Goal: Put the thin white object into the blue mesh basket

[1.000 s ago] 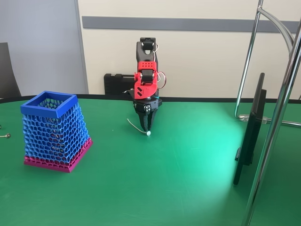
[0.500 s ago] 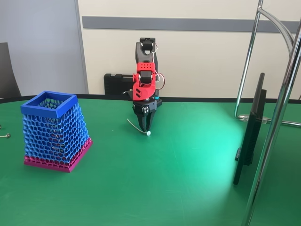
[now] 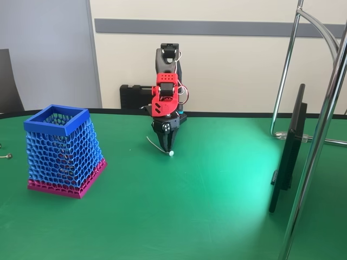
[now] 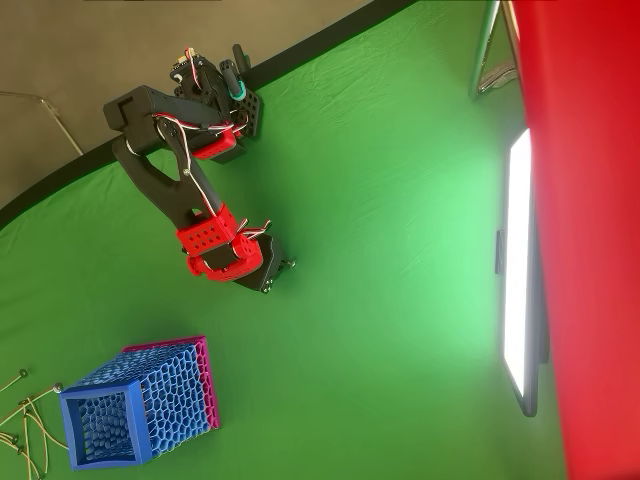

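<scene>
The thin white object slants across the green table, its small ball end at the lower right. My gripper points straight down over it. Its black fingers are drawn together on the stick just left of the ball, and the ball still looks to rest on the table. In the wrist view the red-and-black arm covers most of the fingers and the stick. The blue mesh basket stands upright well to the left, with a solid blue rim and a magenta base; in the wrist view the basket is near the lower left.
A small dark round-headed pin lies at the far left, with several thin sticks near the basket. A screen on a stand and chrome tubes stand on the right. A black case sits behind the arm.
The red wrist block has shifted slightly down and to the left and the fingers look narrower. The white stick and the basket have stayed in place.
</scene>
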Motion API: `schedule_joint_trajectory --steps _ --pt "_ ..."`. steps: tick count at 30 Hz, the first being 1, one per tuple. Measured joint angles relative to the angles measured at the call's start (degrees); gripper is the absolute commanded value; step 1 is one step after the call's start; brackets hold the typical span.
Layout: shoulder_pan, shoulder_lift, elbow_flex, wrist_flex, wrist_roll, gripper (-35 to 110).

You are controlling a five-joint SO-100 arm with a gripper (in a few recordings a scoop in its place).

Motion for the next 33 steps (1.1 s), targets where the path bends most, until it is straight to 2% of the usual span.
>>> schedule_joint_trajectory --steps 33 --pt "-0.09 -4.75 -3.16 1.85 0.09 13"
